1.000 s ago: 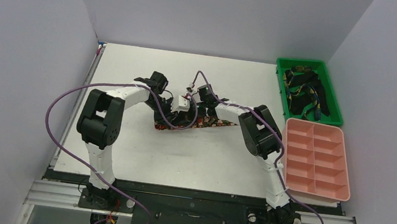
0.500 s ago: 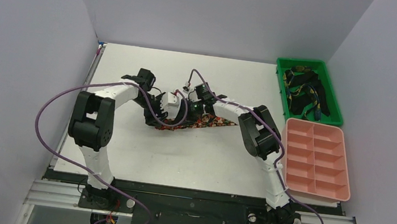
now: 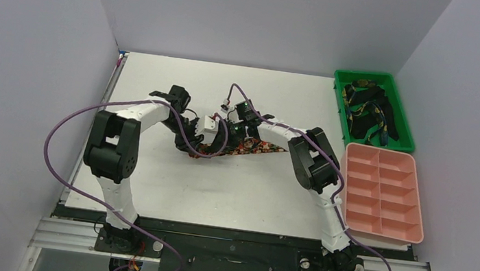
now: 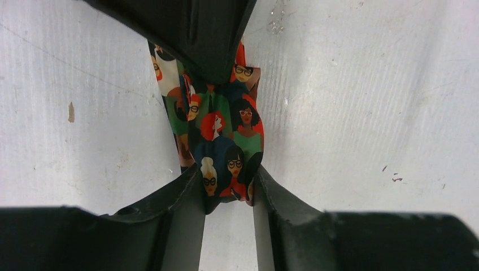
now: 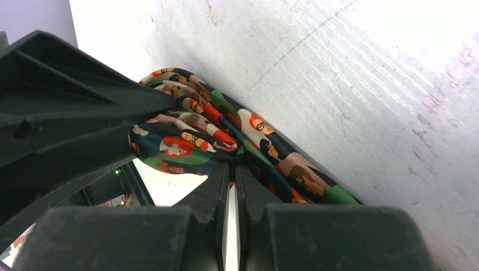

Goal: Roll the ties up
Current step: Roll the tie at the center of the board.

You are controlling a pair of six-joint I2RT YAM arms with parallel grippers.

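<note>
The printed tie (image 3: 260,146) lies in the middle of the white table, dark with red, orange and green cartoon faces. Its left end is bunched into a loose roll. My left gripper (image 3: 214,139) is shut on that roll; in the left wrist view the roll (image 4: 226,141) fills the gap between my gripper's (image 4: 227,189) fingers. My right gripper (image 3: 232,136) meets it from the opposite side. In the right wrist view my gripper (image 5: 232,169) has its jaws almost together, pinching a fold of the tie (image 5: 192,135).
A green bin (image 3: 338,78) at the back right holds several dark ties (image 3: 368,113) with yellow-green-blue patterns. A pink divided tray (image 3: 382,151) stands in front of it. Purple cables (image 3: 61,134) loop beside both arms. Grey walls close three sides.
The left arm's elbow and wrist have swung left and its gripper has shifted left along the tie's rolled end. The right gripper has stayed on the tie, almost still.
</note>
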